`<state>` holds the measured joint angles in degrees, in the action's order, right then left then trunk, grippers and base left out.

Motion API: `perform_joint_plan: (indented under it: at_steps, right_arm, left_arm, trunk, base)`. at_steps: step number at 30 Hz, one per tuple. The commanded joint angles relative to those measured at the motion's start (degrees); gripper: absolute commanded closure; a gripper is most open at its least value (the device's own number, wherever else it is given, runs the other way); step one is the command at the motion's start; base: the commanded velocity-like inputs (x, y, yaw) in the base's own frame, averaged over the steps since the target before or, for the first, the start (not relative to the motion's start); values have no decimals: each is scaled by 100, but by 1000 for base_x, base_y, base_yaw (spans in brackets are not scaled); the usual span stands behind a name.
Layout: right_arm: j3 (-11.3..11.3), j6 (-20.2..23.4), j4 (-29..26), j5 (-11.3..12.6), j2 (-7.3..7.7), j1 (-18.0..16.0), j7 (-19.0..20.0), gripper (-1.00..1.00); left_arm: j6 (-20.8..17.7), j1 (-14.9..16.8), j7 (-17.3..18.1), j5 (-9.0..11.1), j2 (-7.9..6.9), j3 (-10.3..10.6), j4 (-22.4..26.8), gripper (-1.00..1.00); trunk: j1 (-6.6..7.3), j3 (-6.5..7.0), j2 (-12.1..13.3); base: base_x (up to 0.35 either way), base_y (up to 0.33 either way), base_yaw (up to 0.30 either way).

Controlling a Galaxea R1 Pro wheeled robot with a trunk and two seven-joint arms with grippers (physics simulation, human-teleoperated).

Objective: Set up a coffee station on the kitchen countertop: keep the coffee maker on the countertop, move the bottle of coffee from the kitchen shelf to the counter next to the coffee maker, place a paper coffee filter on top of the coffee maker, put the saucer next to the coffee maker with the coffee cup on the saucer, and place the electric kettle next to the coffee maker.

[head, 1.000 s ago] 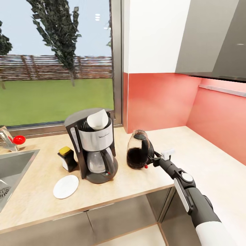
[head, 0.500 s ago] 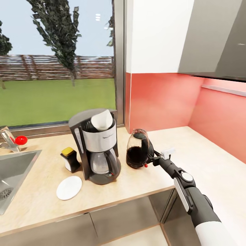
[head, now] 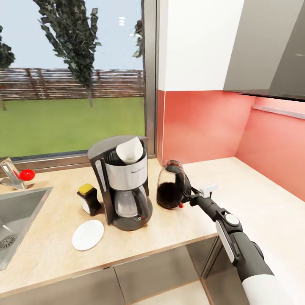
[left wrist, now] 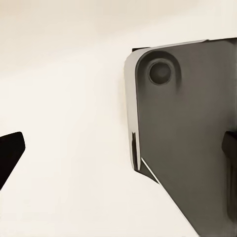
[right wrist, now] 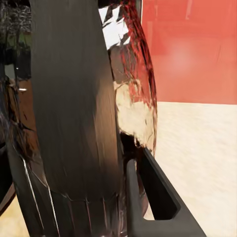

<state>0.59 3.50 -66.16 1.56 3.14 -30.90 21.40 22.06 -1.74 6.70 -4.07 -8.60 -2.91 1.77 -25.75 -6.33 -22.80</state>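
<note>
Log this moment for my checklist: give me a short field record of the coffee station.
coffee maker: black and silver coffee maker on the beige countertop
filter: white paper coffee filter sits in its top
kettle: glass electric kettle with dark liquid beside the maker
right tool: at the kettle's black handle
saucer: round white saucer, no cup on it
coffee bottle: yellow-lidded bottle left of maker

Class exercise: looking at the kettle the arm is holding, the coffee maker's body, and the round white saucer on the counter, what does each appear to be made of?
The clear, dark-handled electric kettle looks like glass: its wall is see-through and glints in the right wrist view. The coffee maker seems matte dark plastic with a brushed, silvery metal-looking band and a clear carafe. The flat round white saucer looks like glazed ceramic, though smooth plastic cannot be ruled out.
</note>
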Motion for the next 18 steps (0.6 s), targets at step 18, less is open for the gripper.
perform_joint_plan:
  at_steps: [18]
  right_arm:
    - [-6,37,11,38,7,-4,13,100]
  left_arm:
    - [8,-2,16,-42,-1,-34,12,-100]
  trunk:
    - [-3,-10,-12]
  base:
    - [0,56,0]
